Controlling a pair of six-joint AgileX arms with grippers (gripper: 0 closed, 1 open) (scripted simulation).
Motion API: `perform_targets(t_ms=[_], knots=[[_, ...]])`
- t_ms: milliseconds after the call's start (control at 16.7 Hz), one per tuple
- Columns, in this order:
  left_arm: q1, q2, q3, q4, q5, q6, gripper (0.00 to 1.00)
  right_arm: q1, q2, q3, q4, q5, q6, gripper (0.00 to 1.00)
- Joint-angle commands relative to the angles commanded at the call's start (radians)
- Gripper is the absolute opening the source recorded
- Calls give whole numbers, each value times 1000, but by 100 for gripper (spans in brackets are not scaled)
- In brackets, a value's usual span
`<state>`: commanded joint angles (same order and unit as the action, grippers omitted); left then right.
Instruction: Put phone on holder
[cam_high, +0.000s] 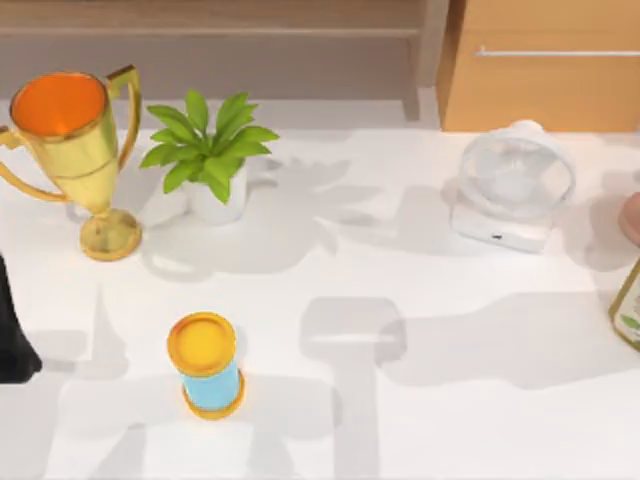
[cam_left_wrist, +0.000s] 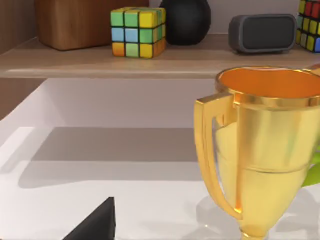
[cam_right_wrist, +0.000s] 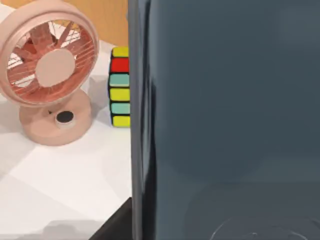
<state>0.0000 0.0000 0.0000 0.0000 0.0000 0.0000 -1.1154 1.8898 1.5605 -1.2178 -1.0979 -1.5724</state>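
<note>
Standing on the white desk (cam_high: 420, 420) at about ten o'clock was a gold trophy (cam_high: 75, 150), with a small potted plant (cam_high: 210, 160) just beside it toward eleven. A white desk fan (cam_high: 512, 185) sat near two o'clock. A yellow-capped blue cylinder (cam_high: 207, 365) stood toward seven o'clock, well apart from the rest. At the nine o'clock edge a dark part of the left arm (cam_high: 12, 335) showed; the state of its fingers could not be told.

Left wrist view: the trophy (cam_left_wrist: 265, 150) close up, and behind it a wooden shelf (cam_left_wrist: 150, 62) carrying a colour cube (cam_left_wrist: 137, 32), a black round vase (cam_left_wrist: 185, 20) and a dark grey speaker (cam_left_wrist: 262, 32). A black wedge (cam_left_wrist: 97, 225) of the arm's own hardware showed at the lower edge.

Right wrist view: the phone (cam_right_wrist: 230, 120), a dark grey glossy slab, stood upright very close to the camera. Beyond it were a pink fan (cam_right_wrist: 50, 75) and a second colour cube (cam_right_wrist: 120, 87) on the desk. Whether the right fingers gripped the phone could not be told.
</note>
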Motion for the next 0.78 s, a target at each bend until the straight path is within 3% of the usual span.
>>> perform_targets(t_ms=[480,780], knots=[[0,0,0,0,0,0,100,-13,10,-14,-2,-25,-23,0],[0,0,0,0,0,0,100,15,-45,-89,136,26,85,0]])
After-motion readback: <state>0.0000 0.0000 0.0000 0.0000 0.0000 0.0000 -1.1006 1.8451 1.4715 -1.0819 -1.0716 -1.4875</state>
